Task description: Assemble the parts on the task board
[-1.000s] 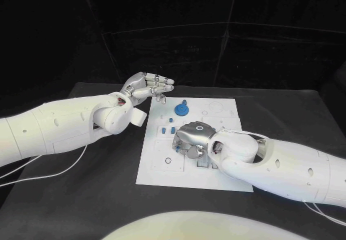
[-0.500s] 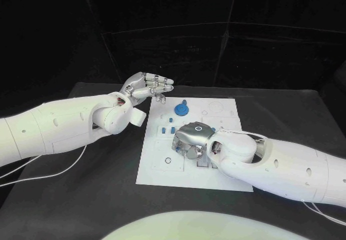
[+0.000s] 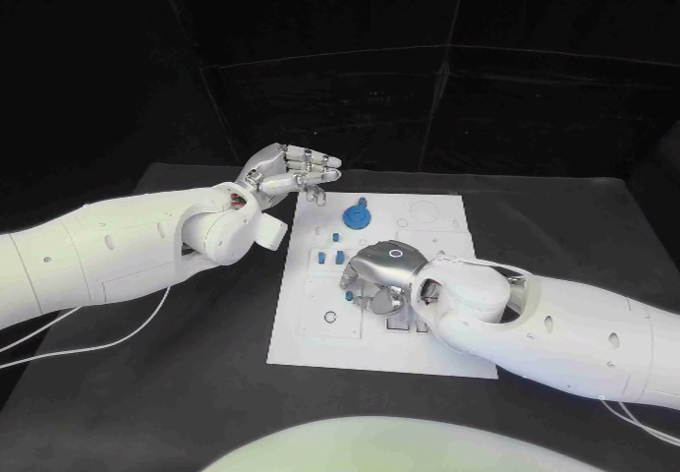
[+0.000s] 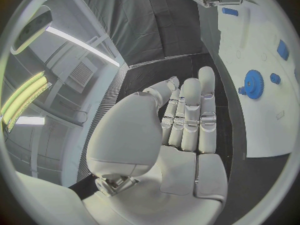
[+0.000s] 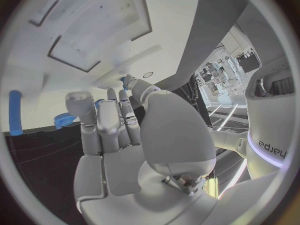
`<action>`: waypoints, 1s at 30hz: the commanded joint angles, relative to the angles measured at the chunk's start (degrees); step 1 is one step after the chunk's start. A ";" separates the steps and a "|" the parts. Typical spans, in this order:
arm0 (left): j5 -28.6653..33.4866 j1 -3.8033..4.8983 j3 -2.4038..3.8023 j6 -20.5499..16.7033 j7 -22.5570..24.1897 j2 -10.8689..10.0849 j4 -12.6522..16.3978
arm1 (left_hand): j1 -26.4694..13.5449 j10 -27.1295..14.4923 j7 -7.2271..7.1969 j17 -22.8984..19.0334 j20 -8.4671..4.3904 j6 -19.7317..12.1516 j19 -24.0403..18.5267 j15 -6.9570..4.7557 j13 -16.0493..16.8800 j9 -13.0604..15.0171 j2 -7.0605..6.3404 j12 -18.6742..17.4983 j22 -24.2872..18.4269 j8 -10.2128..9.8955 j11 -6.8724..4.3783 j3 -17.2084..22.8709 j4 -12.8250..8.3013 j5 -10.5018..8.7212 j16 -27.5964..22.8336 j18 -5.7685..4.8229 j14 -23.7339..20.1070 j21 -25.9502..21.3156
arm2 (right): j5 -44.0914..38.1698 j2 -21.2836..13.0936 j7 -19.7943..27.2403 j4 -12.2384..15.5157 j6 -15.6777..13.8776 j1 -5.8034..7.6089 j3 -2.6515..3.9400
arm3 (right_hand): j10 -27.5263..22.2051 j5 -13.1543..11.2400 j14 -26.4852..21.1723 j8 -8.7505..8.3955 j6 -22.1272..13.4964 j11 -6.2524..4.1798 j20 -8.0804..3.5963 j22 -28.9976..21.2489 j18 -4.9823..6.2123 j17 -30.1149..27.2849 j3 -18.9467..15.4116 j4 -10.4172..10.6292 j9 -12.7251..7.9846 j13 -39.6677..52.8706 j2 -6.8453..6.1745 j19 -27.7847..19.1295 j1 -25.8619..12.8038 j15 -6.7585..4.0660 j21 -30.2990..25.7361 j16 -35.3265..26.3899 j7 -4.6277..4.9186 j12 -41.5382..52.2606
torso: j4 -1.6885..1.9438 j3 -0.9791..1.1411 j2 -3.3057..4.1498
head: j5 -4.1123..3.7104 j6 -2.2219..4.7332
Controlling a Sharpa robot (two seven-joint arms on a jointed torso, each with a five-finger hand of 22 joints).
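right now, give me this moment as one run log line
left hand: raised beside task board, fingers curled, holds nothing | right hand: down over board centre, grasp unclear | blue gear: on board, untouched

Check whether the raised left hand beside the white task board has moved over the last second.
No. The left hand sits at the same spot off the corner of the white task board, fingers curled in, as before.

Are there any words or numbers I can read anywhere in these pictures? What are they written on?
"harpa" - letters seen turned over, on the robot's white body in the right wrist view; the start of the word is cut off.
The task board has thin outlines and small marks printed on it, too small to read.
No other words or numbers can be read.
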 commanded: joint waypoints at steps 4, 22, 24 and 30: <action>0.24 0.10 0.05 0.71 0.07 -0.10 -0.06 | -0.41 -0.47 0.16 -0.09 0.02 -0.12 -0.20 -0.05 -0.09 -0.09 0.01 0.38 -0.09 0.10 0.02 -0.19 -0.01 -0.01 -0.20 0.69 -0.50 -0.32 | 2.67 -2.95 0.71 2.98 -5.21 0.09 0.04 | -0.15 0.86 0.09 0.13 0.04 0.03 -0.07 0.53 0.31 0.58 -0.89 0.19 0.19 0.02 0.09 0.13 -0.55 -0.15 -0.05 0.43 0.01 1.40 | -0.06 -0.02 -0.07 | 0.02 0.20; 0.24 0.09 0.04 0.92 0.04 0.07 -0.38 | -0.49 -0.61 0.20 -0.13 0.06 -0.23 -0.23 -0.01 -0.10 -0.09 0.03 0.43 -0.12 0.09 0.06 -0.23 -0.01 -0.01 -0.18 0.69 -0.55 -0.36 | 12.83 -14.84 -1.18 5.78 -3.42 4.38 4.12 | -0.67 1.08 0.94 -0.11 -0.27 -0.45 -0.37 1.36 0.09 1.00 -3.32 0.65 0.13 -0.46 -0.65 1.37 -0.94 -0.57 0.46 1.49 -0.55 3.78 | -0.06 -0.01 -0.04 | -1.55 2.14; 0.24 0.08 0.04 0.98 0.06 0.19 -0.42 | -0.49 -0.61 0.20 -0.13 0.06 -0.23 -0.23 -0.01 -0.10 -0.09 0.03 0.43 -0.12 0.09 0.06 -0.23 -0.01 -0.01 -0.18 0.69 -0.55 -0.36 | 13.05 -15.47 -0.96 5.02 -2.09 4.76 4.31 | -1.57 0.98 0.64 -0.13 -0.62 -0.43 -0.33 -0.04 0.32 0.02 -3.94 0.66 0.10 -0.58 -0.71 0.76 -0.82 -0.55 -0.43 0.83 -0.72 3.70 | 0.03 -0.04 -0.04 | -1.79 2.37; 0.24 0.06 0.03 1.08 0.07 0.44 -0.56 | -0.49 -0.61 0.20 -0.13 0.06 -0.23 -0.23 -0.01 -0.10 -0.09 0.03 0.43 -0.12 0.09 0.06 -0.23 -0.01 -0.01 -0.18 0.69 -0.55 -0.36 | 12.64 -15.77 -0.17 3.42 0.50 5.18 4.51 | -2.23 1.02 0.50 -0.10 -0.90 -0.40 -0.26 -0.94 0.46 -0.48 -4.59 0.57 0.11 -0.59 -0.63 0.41 -0.44 -0.50 -1.06 0.52 -0.94 3.85 | -0.02 -0.04 -0.02 | -1.65 2.42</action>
